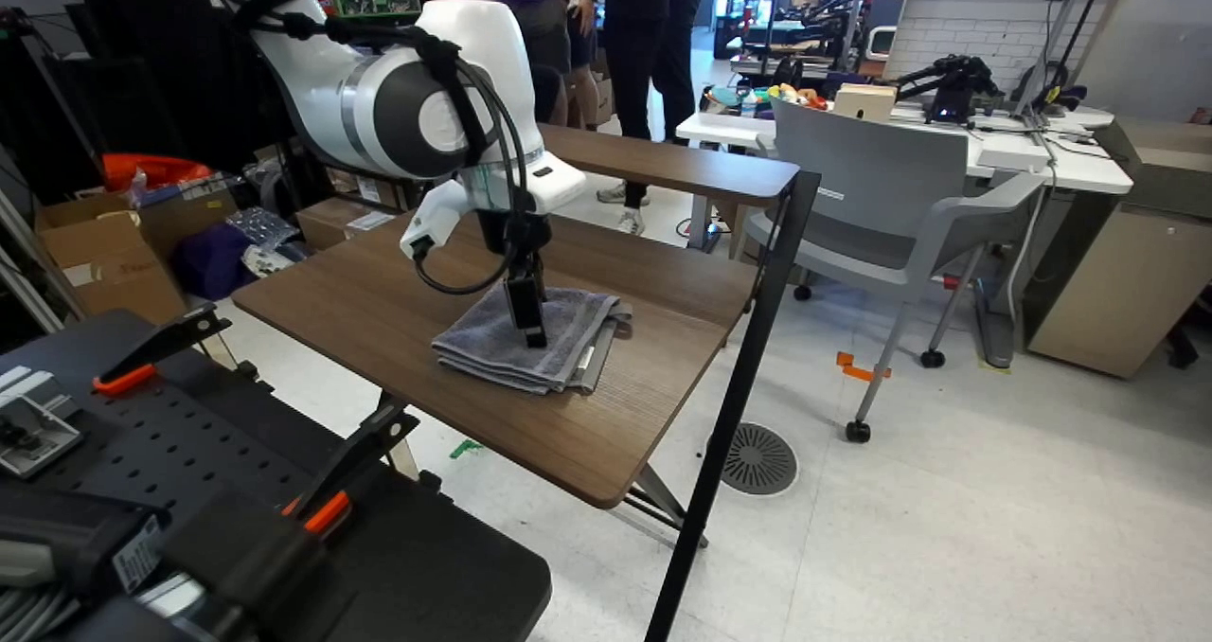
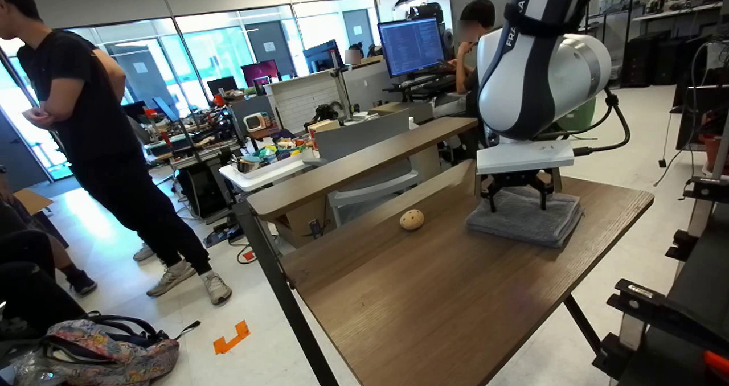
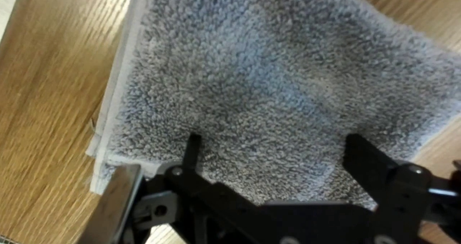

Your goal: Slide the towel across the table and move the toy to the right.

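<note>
The towel (image 2: 524, 226), grey and folded into a rumpled square, lies on the dark brown table (image 2: 444, 295). Straight above it, my gripper (image 2: 518, 208) points down with its two fingers spread wide apart. In the wrist view the gripper (image 3: 274, 138) frames a stretch of the towel (image 3: 245, 75) between its fingertips, and nothing is gripped. The tips come down to the cloth's top surface or very near it; whether they press in I cannot tell. The toy (image 2: 412, 220), a small tan ball with dark spots, rests apart from the towel, on the shelf side of the table.
A raised wooden shelf (image 1: 663, 161) runs along the table's far side, with a black metal leg (image 1: 739, 386) at its end. A grey chair (image 1: 881, 197) stands beyond it. A black bench (image 1: 379, 547) with clamps is close to the near edge. People stand behind the table.
</note>
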Robot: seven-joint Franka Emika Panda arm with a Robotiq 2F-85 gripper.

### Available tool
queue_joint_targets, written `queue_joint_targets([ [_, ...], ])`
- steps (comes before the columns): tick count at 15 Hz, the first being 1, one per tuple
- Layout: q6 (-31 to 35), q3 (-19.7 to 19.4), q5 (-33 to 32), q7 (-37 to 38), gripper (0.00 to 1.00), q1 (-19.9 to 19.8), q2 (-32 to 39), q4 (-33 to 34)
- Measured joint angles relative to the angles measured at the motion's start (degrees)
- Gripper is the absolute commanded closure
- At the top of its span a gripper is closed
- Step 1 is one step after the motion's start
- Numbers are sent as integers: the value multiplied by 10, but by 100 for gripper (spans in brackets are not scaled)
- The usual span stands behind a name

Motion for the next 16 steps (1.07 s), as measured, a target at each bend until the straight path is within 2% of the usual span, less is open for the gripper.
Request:
queue_joint_targets([
  [3, -4, -3, 2, 5, 0, 0, 4, 7],
  [6, -38, -38, 2, 62, 0, 19, 33, 43],
  [8, -67, -60, 2, 118, 0, 28, 68, 89],
  [11, -70, -72, 2, 184, 0, 22, 119, 166],
  [16, -68, -56, 22, 255, 0, -6, 167, 283],
])
